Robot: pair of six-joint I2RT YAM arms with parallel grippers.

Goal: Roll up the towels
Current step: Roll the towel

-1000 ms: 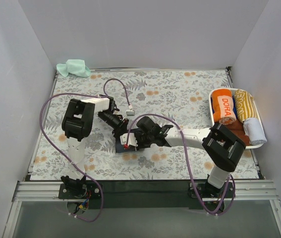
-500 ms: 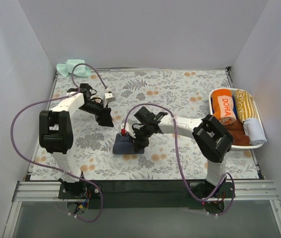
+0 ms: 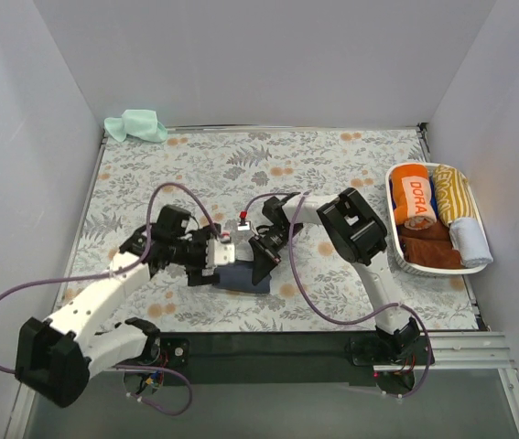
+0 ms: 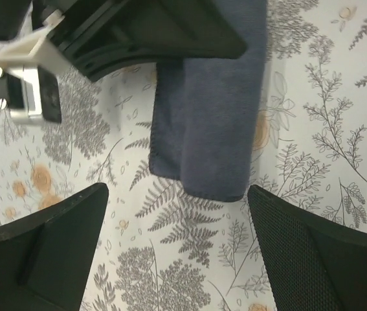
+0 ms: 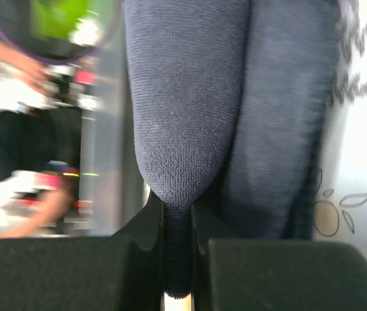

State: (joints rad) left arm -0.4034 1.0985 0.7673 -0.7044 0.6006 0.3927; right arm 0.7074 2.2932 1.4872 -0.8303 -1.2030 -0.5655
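A dark navy towel [image 3: 245, 277], partly folded over, lies near the table's middle front. My right gripper [image 3: 261, 253] is shut on its right end; in the right wrist view a fold of the navy cloth [image 5: 183, 97] is pinched between the jaws [image 5: 180, 259]. My left gripper [image 3: 207, 263] is open and empty, raised over the table just left of the towel. In the left wrist view the towel's end [image 4: 209, 123] lies just beyond the open fingers [image 4: 47, 253]. A mint green towel [image 3: 137, 125] lies crumpled at the back left corner.
A white oval basket [image 3: 392, 219] at the right holds rolled towels: orange with white lettering [image 3: 415, 195], yellow-striped [image 3: 453, 190], brown [image 3: 428, 249], pale grey [image 3: 470, 240]. The floral covering [image 3: 332, 174] spans the table. Purple cables loop around both arms.
My left arm swung from the back left down to the navy towel's left side, gripper open. My right arm folded back, still holding the towel, which shifted slightly right.
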